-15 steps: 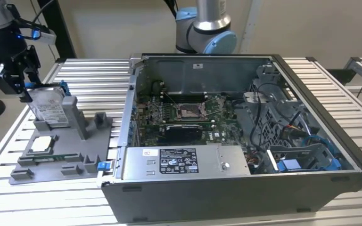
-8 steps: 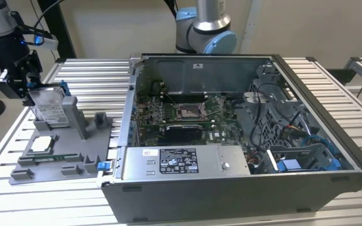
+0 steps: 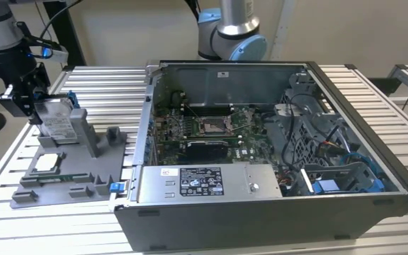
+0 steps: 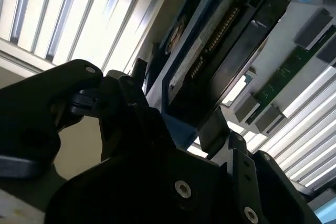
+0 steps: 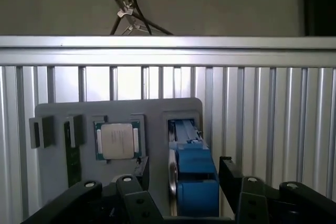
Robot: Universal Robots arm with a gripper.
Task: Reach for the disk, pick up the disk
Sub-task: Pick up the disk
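Observation:
The disk (image 3: 57,125) is a silver-grey drive with a white label and blue side rails. It stands on edge in a slot of the grey holder (image 3: 83,159) at the exterior view's left. My gripper (image 3: 37,103) has come down over its top end. In the first wrist view the disk (image 5: 191,174) sits between the two black fingers (image 5: 140,170), with a small gap on each side, so the gripper (image 5: 184,169) is open. The second wrist view looks along the disk's dark face (image 4: 210,51), and the gripper (image 4: 176,103) straddles its near end.
The holder also carries a square silver processor chip (image 5: 116,141) and a green memory stick (image 5: 73,156). An open computer case (image 3: 261,159) stands close on the exterior view's right of the holder. Behind the case rises a second arm's base (image 3: 229,32). Everything rests on a slatted metal table (image 3: 104,85).

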